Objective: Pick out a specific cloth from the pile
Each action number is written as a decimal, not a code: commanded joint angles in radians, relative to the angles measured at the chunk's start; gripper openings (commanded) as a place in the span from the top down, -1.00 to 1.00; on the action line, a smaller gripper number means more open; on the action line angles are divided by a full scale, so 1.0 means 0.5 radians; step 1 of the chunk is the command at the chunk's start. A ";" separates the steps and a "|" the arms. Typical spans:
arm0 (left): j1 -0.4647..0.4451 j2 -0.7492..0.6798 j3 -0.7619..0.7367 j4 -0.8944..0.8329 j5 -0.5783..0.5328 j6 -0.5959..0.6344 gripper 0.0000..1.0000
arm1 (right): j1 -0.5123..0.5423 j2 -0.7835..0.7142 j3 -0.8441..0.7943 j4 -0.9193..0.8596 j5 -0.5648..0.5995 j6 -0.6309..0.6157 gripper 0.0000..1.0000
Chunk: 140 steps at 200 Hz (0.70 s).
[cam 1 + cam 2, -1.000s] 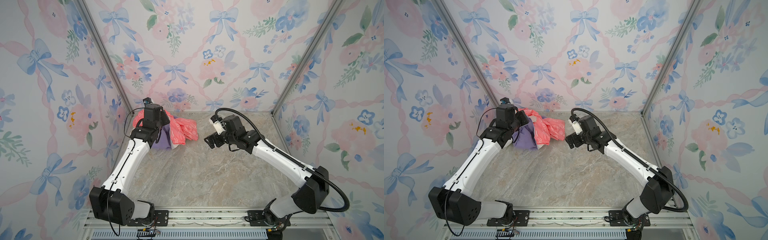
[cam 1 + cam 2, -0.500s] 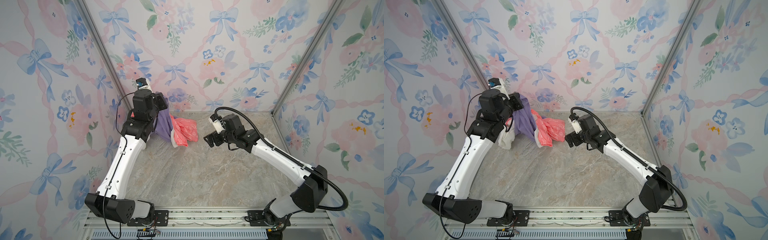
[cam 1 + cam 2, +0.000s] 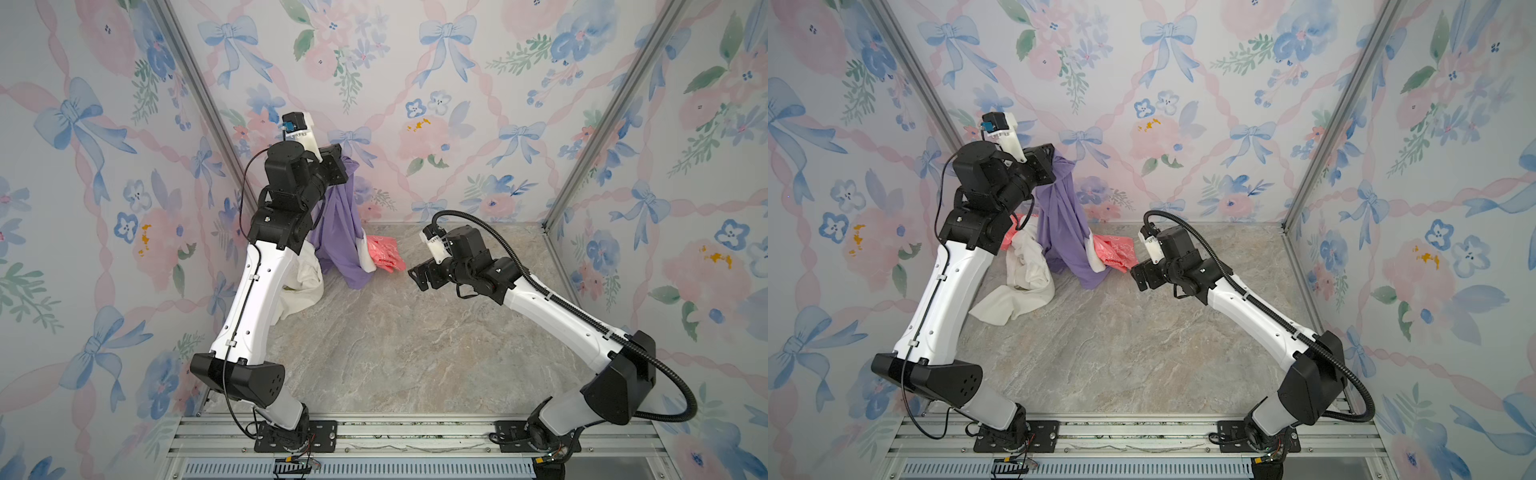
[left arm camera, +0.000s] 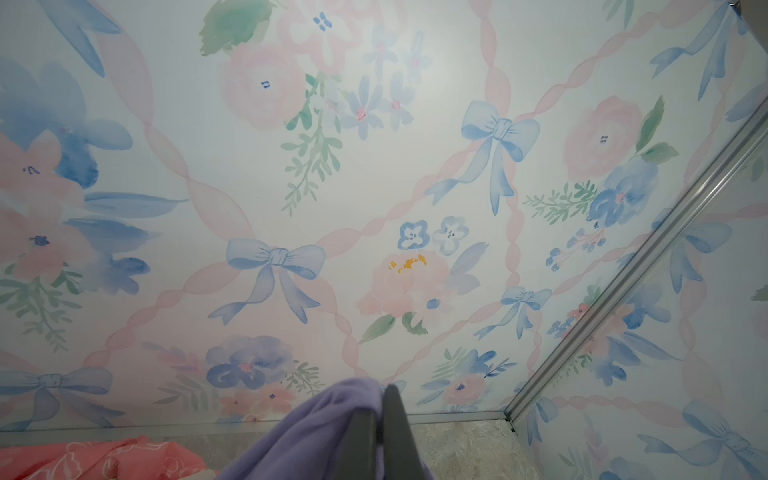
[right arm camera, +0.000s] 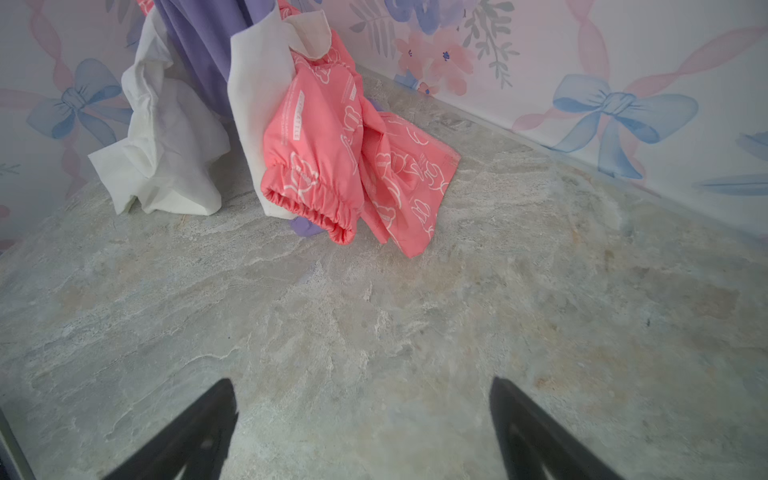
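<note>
Top views: I see a grey stone tabletop (image 3: 395, 353) and floral walls (image 3: 457, 83).
Left gripper (image 3: 341, 163): clamped on cloth (image 3: 336, 232), upper left.
Right gripper (image 3: 417, 277): fingers apart, mid-frame.

Both top views look steeply down from high in front over the whole bench (image 3: 374, 353) and back wall (image 3: 457, 104). The left wrist view faces that wall; the right wrist view, low over the bench, faces the nearby pile (image 5: 316, 145), also in both top views.
</note>
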 commanded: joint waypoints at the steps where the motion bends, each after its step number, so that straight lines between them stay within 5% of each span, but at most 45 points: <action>1: -0.014 0.036 0.257 0.227 0.153 0.048 1.00 | -0.036 -0.003 0.070 0.043 0.029 0.053 -0.94; 54: -0.050 0.216 0.428 0.227 0.338 -0.054 1.00 | -0.094 -0.028 0.064 0.070 0.019 0.114 -0.94; 122: -0.257 0.195 -0.321 0.221 0.464 0.027 1.00 | -0.146 -0.063 0.047 0.084 -0.018 0.213 -0.94; 135: -0.304 0.190 -0.480 0.218 0.454 0.059 0.79 | -0.171 -0.093 0.005 0.115 -0.017 0.252 -0.94; 140: -0.320 0.187 -0.525 0.212 0.455 0.073 0.55 | -0.180 -0.108 -0.013 0.127 -0.016 0.270 -0.94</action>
